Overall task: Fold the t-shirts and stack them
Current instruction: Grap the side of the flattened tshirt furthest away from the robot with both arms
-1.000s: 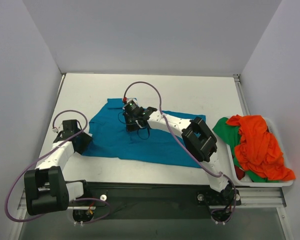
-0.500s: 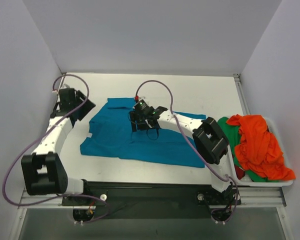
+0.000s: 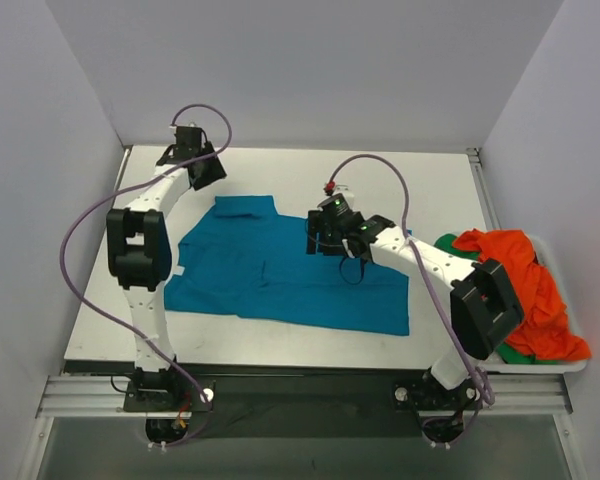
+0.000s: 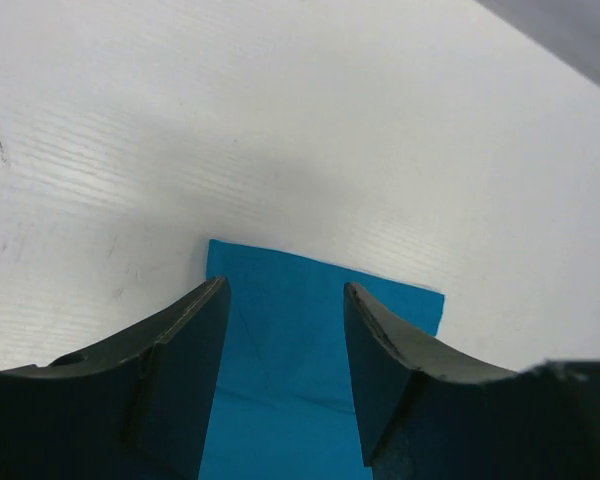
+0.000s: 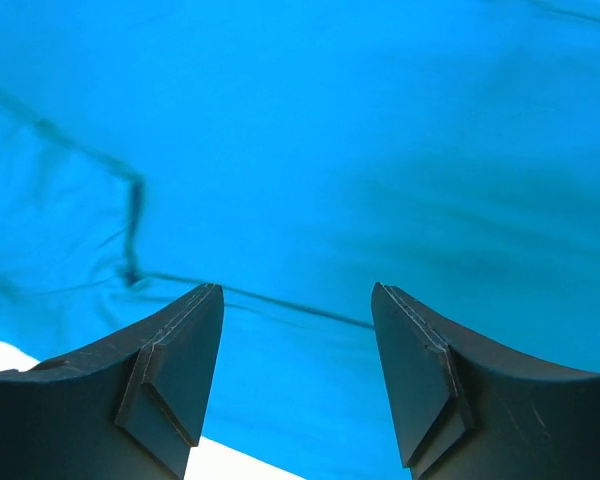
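With the teal t-shirt (image 3: 270,275) folded lengthwise on the table (image 3: 430,190), lower your right gripper (image 5: 296,292), jaws apart above the cloth, onto an edge, then settle the left gripper (image 4: 285,290), likewise open, squarely over the far corner.

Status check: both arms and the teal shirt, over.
Left gripper open, over teal shirt far corner. Right gripper open over same shirt. Nothing held. Shirt folded lengthwise, nothing blocking.
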You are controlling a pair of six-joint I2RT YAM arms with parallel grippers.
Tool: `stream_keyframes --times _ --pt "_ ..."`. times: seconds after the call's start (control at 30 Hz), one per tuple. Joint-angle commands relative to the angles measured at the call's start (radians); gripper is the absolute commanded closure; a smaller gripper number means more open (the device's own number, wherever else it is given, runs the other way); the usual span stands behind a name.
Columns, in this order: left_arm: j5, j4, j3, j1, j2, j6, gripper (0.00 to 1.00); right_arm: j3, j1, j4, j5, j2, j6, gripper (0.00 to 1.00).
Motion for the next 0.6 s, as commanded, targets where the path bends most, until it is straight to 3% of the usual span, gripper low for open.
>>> stream_keyframes --times 0.0,0.2,0.57 --pt "-0.034 -0.102 0.131 -0.008 0.101 0.085 0.41 -0.043 -0.064 -0.001 -0.005 -0.081 0.022 0.39" --pt "-0.065 -0.134 0.189 -0.035 0.199 0.116 0.41 -0.088 -0.164 -0.001 -0.049 -0.128 0.013 0.39" --pt "-0.076 -0.116 0.203 -0.046 0.239 0.125 0.43 -0.169 -0.291 0.007 -0.060 -0.157 0.007 0.39"
